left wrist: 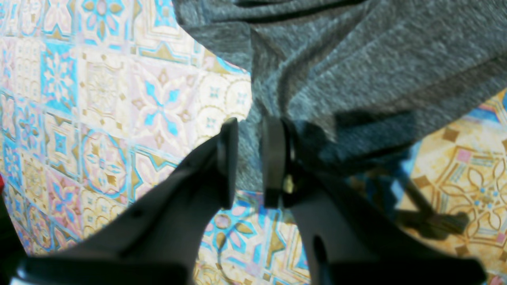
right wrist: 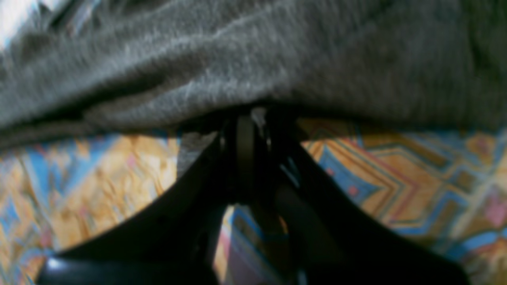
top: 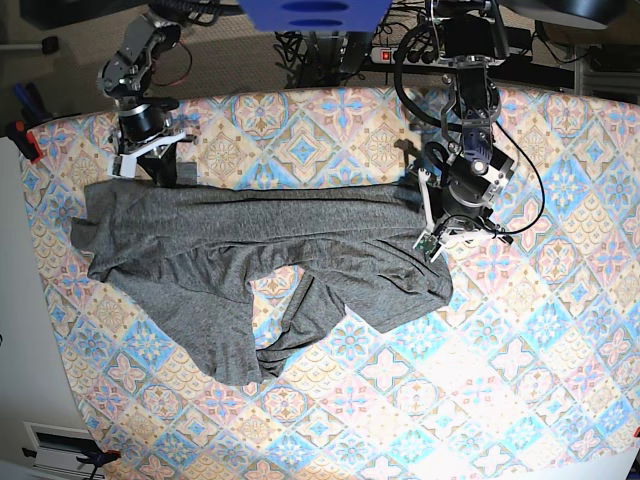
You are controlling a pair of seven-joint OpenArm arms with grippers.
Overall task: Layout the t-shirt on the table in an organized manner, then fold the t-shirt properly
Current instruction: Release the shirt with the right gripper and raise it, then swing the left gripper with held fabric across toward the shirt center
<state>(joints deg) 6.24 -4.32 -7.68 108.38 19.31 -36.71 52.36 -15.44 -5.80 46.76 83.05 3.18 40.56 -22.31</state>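
The dark grey t-shirt (top: 250,250) lies crumpled and stretched across the table (top: 500,380), one part bunched toward the front at the left. In the base view my left gripper (top: 437,235) sits at the shirt's right edge. The left wrist view shows its fingers (left wrist: 227,158) closed on a fold of the t-shirt (left wrist: 356,59) above the patterned table (left wrist: 99,99). My right gripper (top: 160,172) is at the shirt's back left corner. In the right wrist view that gripper (right wrist: 245,130) is pressed shut at the hem of the t-shirt (right wrist: 237,59), which drapes over the tips.
Cables and a power strip (top: 400,55) lie behind the table's back edge, with a blue object (top: 315,12) above them. A red clamp (top: 30,140) sits at the table's left edge. Patterned cloth lies bare in front and to the right.
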